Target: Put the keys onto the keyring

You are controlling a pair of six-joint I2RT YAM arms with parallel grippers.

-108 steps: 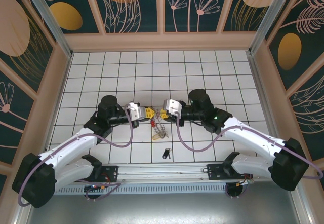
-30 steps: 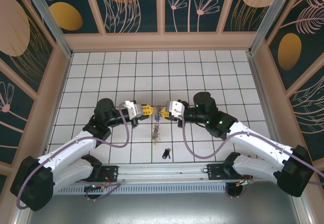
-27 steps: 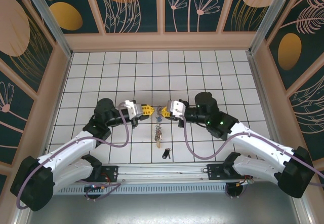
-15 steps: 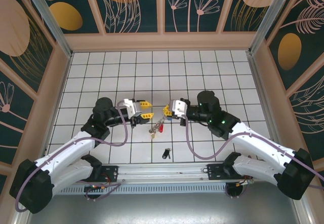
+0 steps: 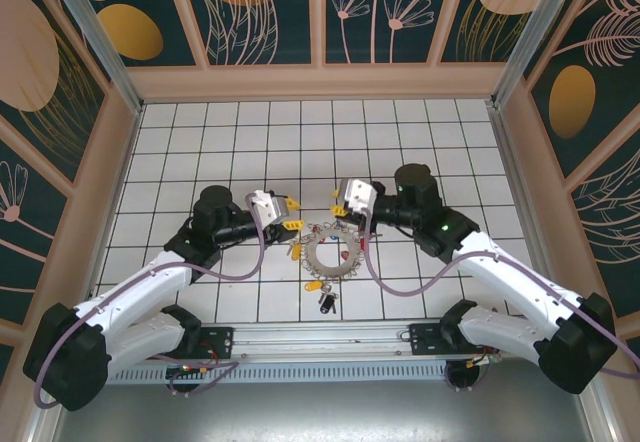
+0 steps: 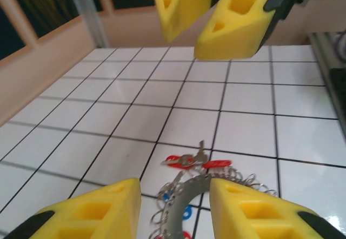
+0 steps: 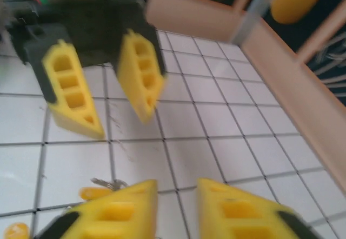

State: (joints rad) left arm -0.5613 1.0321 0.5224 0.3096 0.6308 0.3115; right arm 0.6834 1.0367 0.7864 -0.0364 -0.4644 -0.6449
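Brownish-grey metal, your keyring [image 5: 312, 257] now lies flat on the table instead of hanging between the left gripper [image 5: 288, 215] and right gripper [image 5: 337, 208], both open; the black key [image 5: 326, 303] looks still loose.

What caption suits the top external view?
Left gripper and right gripper, both open, above the keyring lying on the tiled table.

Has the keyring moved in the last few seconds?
Yes. It hung edge-on above the tiles; now the keyring lies flat on them, its near edge closer to the black key.
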